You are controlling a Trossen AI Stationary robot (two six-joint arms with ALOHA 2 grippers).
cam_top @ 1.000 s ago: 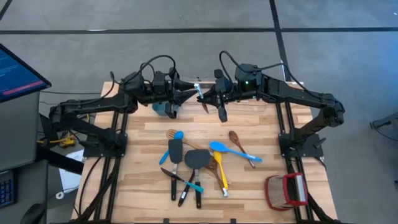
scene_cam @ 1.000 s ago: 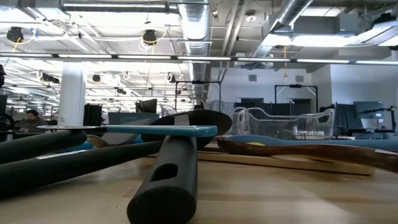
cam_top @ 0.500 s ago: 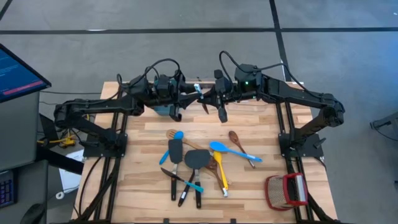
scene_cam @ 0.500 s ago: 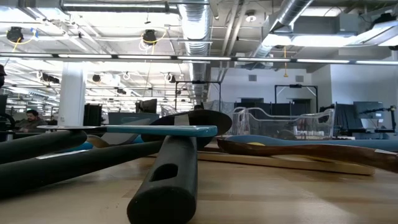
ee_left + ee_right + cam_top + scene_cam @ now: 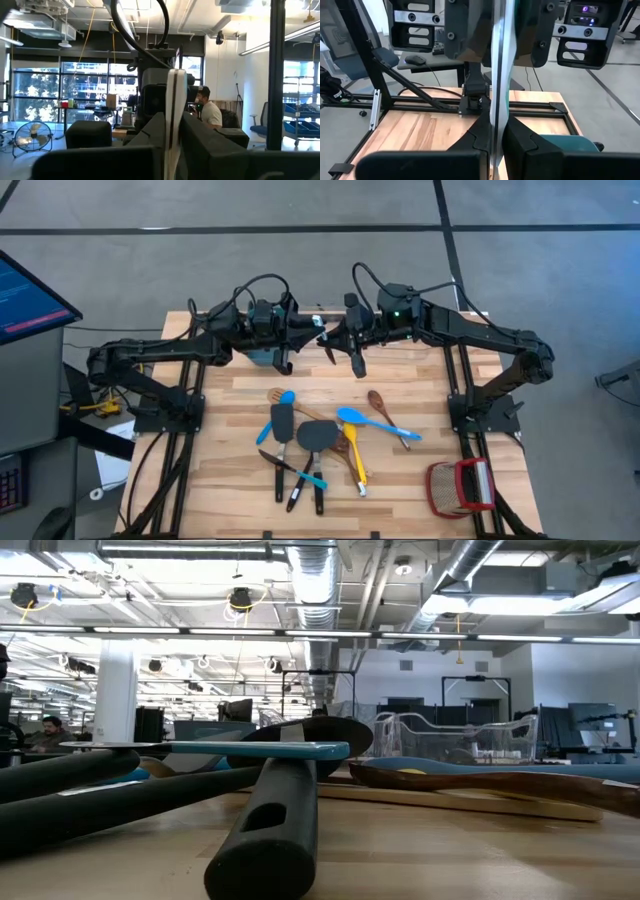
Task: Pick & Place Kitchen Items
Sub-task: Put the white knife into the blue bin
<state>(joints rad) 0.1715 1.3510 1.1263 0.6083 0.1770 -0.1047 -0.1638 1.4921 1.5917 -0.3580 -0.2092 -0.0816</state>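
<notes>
Left gripper [image 5: 306, 332]: raised over the far middle of the table [image 5: 230, 480], tip to tip with the right gripper [image 5: 332, 338]. Fingers [image 5: 207, 145] pressed onto a thin utensil [image 5: 172, 115], seen edge-on as a pale strip in the left wrist view.

Right gripper: pinching the same thin utensil from the opposite side, fingers [image 5: 532, 142] tight against its flat sides (type not identifiable, since only the edge shows).

Remaining utensils [image 5: 310, 442]: lying in a loose cluster at the table's centre, several crossing one another. Includes black spatulas, blue and yellow spoons and a wooden spoon [image 5: 378, 402] at the cluster's right. Nearest the low camera: a black handle [image 5: 270, 830].

Teal bin [image 5: 262, 358]: at the far side, partly under the left gripper.

Red-and-tan basket [image 5: 460, 485]: at the near right corner, well apart from the cluster.
</notes>
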